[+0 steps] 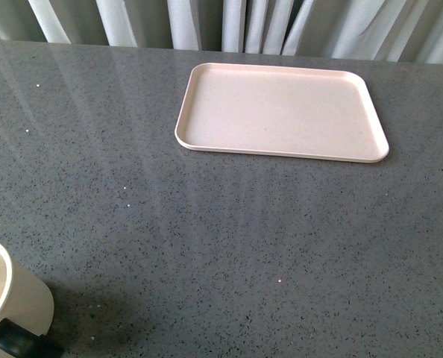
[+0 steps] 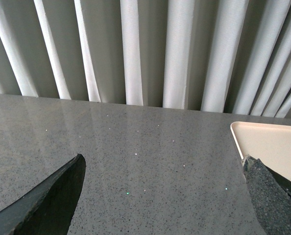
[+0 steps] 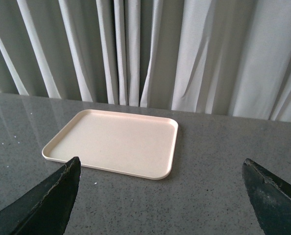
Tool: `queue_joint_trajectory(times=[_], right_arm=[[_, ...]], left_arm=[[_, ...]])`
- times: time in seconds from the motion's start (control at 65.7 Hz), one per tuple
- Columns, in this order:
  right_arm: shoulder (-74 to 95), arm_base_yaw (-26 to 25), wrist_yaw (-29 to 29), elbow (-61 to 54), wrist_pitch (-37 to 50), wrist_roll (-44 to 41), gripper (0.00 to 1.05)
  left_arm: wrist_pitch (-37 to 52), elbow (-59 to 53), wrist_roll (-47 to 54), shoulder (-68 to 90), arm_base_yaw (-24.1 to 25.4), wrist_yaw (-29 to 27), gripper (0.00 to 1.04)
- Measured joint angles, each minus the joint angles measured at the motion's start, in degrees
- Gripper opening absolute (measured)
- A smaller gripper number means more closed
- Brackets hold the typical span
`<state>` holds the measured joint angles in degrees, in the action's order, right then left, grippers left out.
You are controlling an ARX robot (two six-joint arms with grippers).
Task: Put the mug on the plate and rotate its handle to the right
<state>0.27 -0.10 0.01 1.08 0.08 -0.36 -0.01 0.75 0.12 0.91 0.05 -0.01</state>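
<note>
- The table [image 1: 244, 239] is a dark grey, glossy, speckled slab.
- The plate [image 1: 281, 112] lies flat on it at the far side, slightly right of centre.
- The mug [image 1: 16, 294] stands at the near left corner, partly cut off, well apart from the plate, its handle [image 1: 16, 339] facing the near edge.

Left gripper [image 2: 162, 164]: jaws spread wide, two dark, rough-textured fingers [image 2: 47, 200] tapering to blunt tips, nothing gripped. Right gripper [image 3: 161, 164]: same pose, dark fingers [image 3: 42, 205] far apart, nothing held. Both wrists aimed forward and slightly downward.
</note>
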Motion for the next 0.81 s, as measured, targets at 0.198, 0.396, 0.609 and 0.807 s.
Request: queue_joint_trajectory(times=[0.198, 0.396, 0.609, 0.807], right_arm=[[0.0, 0.0, 0.0, 0.0, 0.0, 0.0, 0.96], [0.0, 0.0, 0.0, 0.0, 0.0, 0.0, 0.96], [0.0, 0.0, 0.0, 0.0, 0.0, 0.0, 0.96], [0.0, 0.0, 0.0, 0.0, 0.0, 0.0, 0.96]], left_arm=[[0.0, 0.0, 0.0, 0.0, 0.0, 0.0, 0.95], [-2.3, 0.8, -0.7, 1.3, 0.5, 1.8, 0.96], [-19.2, 17.3, -2.2, 30.5, 6.2, 13.4, 0.95], [-20.8, 26.0, 9.8, 44.3, 17.3, 17.6, 0.95]])
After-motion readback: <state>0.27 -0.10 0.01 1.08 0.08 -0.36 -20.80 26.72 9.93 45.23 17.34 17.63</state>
